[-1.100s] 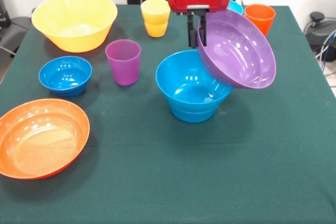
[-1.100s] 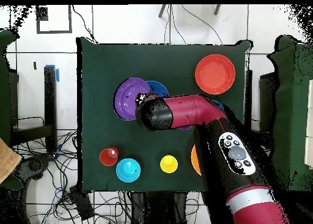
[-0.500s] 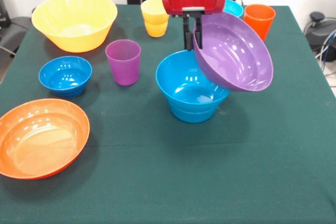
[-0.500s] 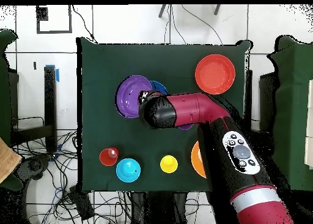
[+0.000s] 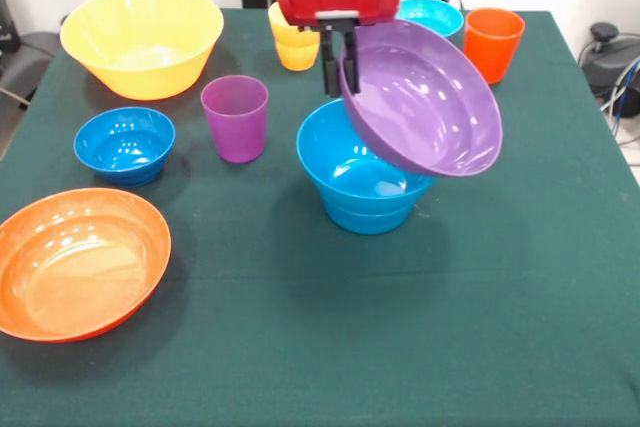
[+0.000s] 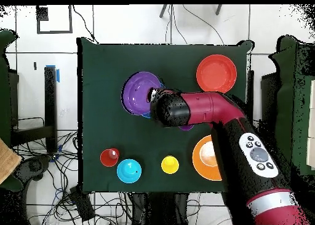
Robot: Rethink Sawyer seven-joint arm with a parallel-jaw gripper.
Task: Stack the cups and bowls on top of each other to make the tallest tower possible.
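Tilting steeply, the wide glossy purple plastic bowl (image 5: pixel 425 102) is held by its left rim in the clamped jaws of the red gripper (image 5: pixel 340 62), poised over the mid-blue plastic bowl (image 5: pixel 365 182), apparently for stacking. Only the front view shows the grip; overhead, the arm (image 6: pixel 203 109) hides it.
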